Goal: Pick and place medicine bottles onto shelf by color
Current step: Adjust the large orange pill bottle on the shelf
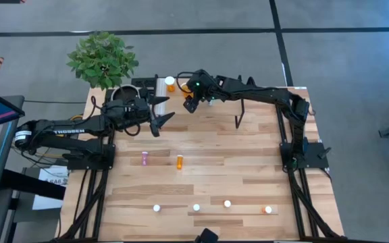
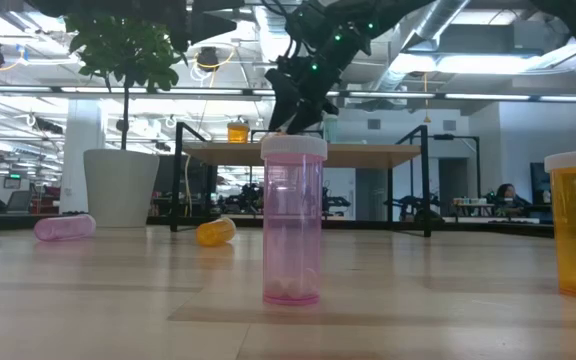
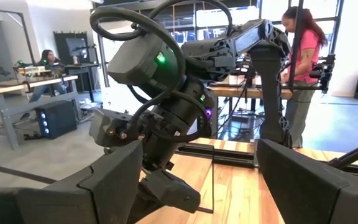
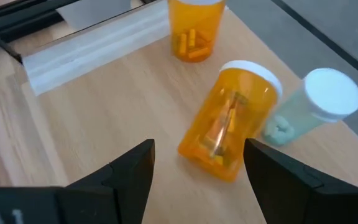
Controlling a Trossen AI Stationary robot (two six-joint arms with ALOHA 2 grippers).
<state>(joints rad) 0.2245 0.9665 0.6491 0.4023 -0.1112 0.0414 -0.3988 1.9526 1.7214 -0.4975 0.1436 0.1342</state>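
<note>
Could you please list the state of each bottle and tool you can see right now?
Right tool: open, above the upright orange bottle.
Left tool: open, empty, beside the shelf.
Upright orange bottle: capped, standing on the shelf.
Teal bottle: capped, upright.
Pink bottle: upright, capped.
Lying pink bottle: on its side.
Lying orange bottle: on its side.

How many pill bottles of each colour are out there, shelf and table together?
Orange pill bottles: 5
Pink pill bottles: 2
Pale teal pill bottle: 1
Bottle showing only a white cap, colour unclear: 1
Total: 9
</note>
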